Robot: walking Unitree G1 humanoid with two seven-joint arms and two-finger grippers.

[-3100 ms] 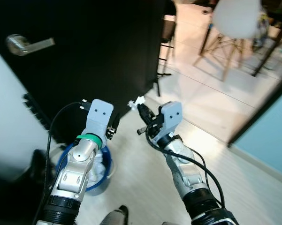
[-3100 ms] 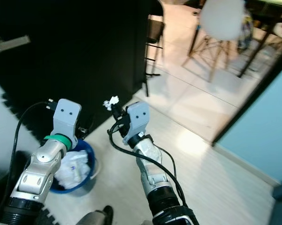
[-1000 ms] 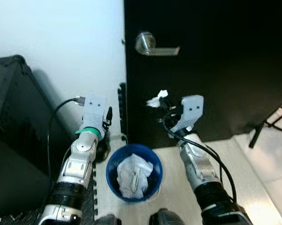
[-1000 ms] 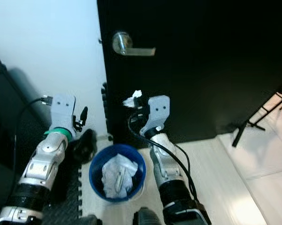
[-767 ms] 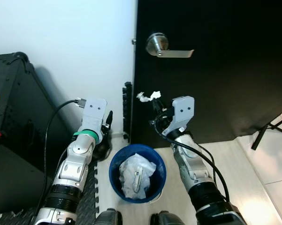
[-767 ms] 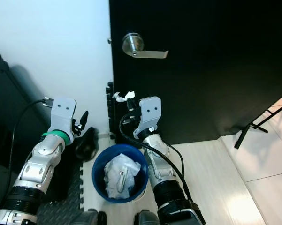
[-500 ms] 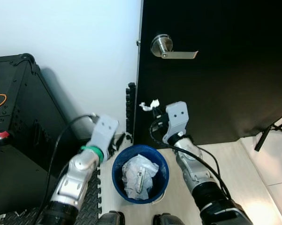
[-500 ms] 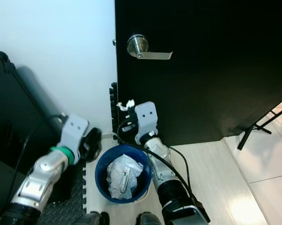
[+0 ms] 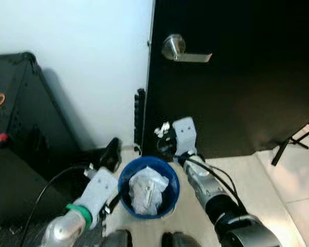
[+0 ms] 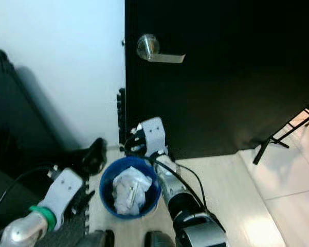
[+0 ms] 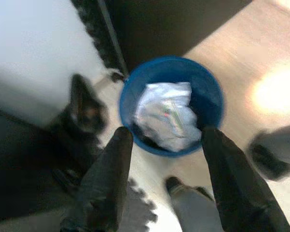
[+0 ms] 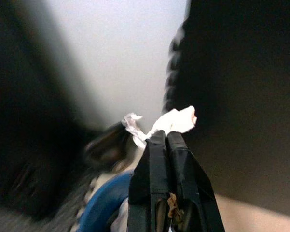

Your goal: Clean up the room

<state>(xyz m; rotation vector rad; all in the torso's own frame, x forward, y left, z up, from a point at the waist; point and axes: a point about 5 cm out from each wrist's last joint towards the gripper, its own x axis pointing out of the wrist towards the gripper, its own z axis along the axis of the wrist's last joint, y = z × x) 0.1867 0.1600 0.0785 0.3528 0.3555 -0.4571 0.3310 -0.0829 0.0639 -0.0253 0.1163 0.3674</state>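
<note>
1. The right gripper (image 12: 166, 140) has its two black fingers pinched tight on a small crumpled white paper scrap (image 12: 171, 121), which sticks out past the fingertips.
2. Compared with half a second ago, that gripper has dropped lower. The scrap (image 9: 161, 128) now sits just above the far rim of the blue bin (image 9: 124, 191), right in front of the black door (image 9: 236, 77), instead of a little higher up.
3. The blue bin still has a wad of crumpled white trash (image 9: 146, 189) in it, same as before, on the pale floor by the door's foot.
4. The left arm has sunk a lot too. Its grey wrist housing was level with the bin's top edge half a second ago; now it's low at the near left, beside the bin.
5. The left gripper (image 11: 164, 137) is spread wide with nothing between its fingers, pointing at a slant towards the bin (image 11: 210, 96) from its left side.
6. A dark shoe (image 9: 110, 153) lies on the floor left of the bin, by the white wall (image 9: 87, 56), next to the big black case (image 9: 20, 154).
7. The silver door handle (image 9: 182, 50) is up top, well apart from both grippers. The whole scene looks a bit blurrier than before.
</note>
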